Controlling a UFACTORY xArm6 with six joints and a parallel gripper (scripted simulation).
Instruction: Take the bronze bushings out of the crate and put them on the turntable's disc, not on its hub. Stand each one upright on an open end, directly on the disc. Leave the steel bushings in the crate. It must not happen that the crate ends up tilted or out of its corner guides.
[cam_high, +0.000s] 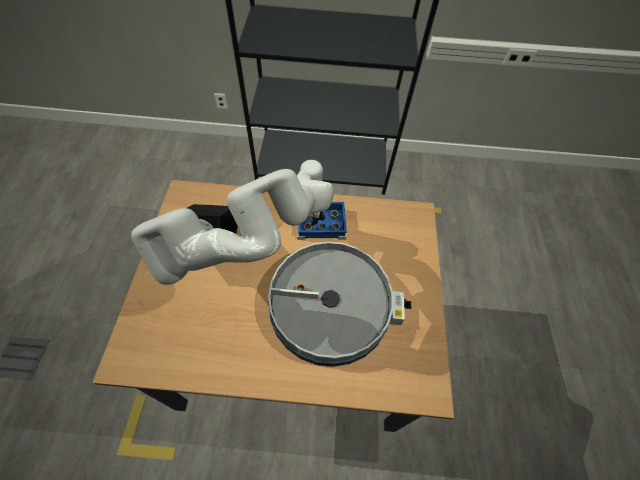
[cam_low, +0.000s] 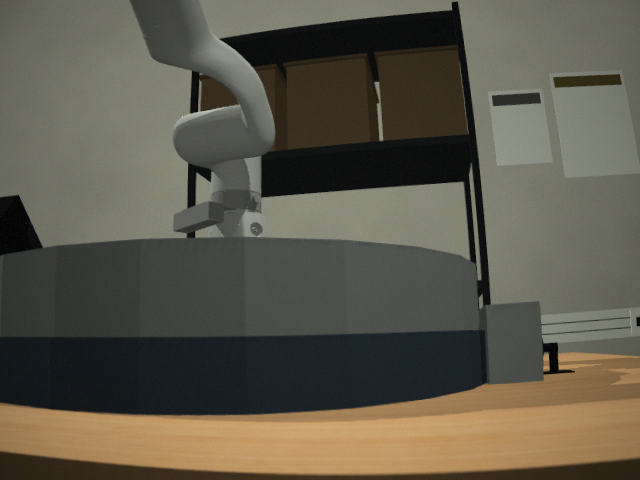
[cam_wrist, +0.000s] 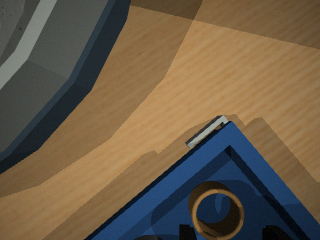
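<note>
The blue crate (cam_high: 321, 235) (cam_wrist: 150, 210) stands behind the turntable (cam_high: 330, 304) (cam_low: 258, 289). A bronze bushing (cam_high: 308, 225) stands upright in the crate's near left corner cell. Steel bushings (cam_high: 336, 225) stand in other cells. My gripper (cam_high: 315, 214) (cam_wrist: 228, 236) is low over the crate's left side, with its fingers partly open on either side of that bronze bushing and nothing held. In the exterior view the turntable wall hides the fingers. Another bronze bushing (cam_high: 299, 286) stands on the grey disc (cam_high: 356, 273), left of the dark hub (cam_high: 329, 298).
A pale bar (cam_high: 293, 293) runs from the turntable's rim to the hub, just in front of the bushing on the disc. A control box (cam_high: 398, 307) (cam_low: 511, 341) sits on the turntable's right side. A black shelf rack (cam_high: 325, 103) stands behind the table.
</note>
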